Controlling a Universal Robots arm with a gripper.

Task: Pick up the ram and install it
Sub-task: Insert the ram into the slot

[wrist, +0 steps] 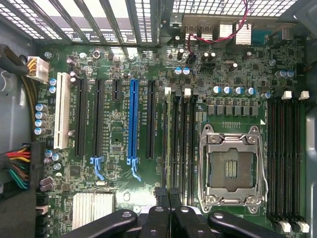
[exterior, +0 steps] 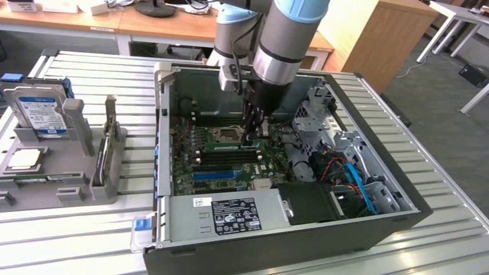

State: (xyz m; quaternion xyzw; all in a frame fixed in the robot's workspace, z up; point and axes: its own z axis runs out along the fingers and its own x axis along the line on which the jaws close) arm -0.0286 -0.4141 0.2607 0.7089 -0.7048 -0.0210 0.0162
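One closed gripper (wrist: 168,194) seemingly presses the ram (exterior: 231,145).

The ram (exterior: 229,145), a long, thin, flat green circuit-board stick, stands on its long edge in the memory-slot row of the green motherboard (wrist: 119,173). Upright, not tilted. In the exterior view its green face shows as a narrow band running across that view; chips on it too small to make out. In the wrist view it is edge-on (wrist: 168,144), a thin greenish line. It lies parallel to and just beside the empty black slots (wrist: 181,144), between the blue slot (wrist: 132,119) and the silver processor socket (wrist: 230,166). Jaws closed narrowly over its top edge at one end. Whether it is fully seated: cannot tell.
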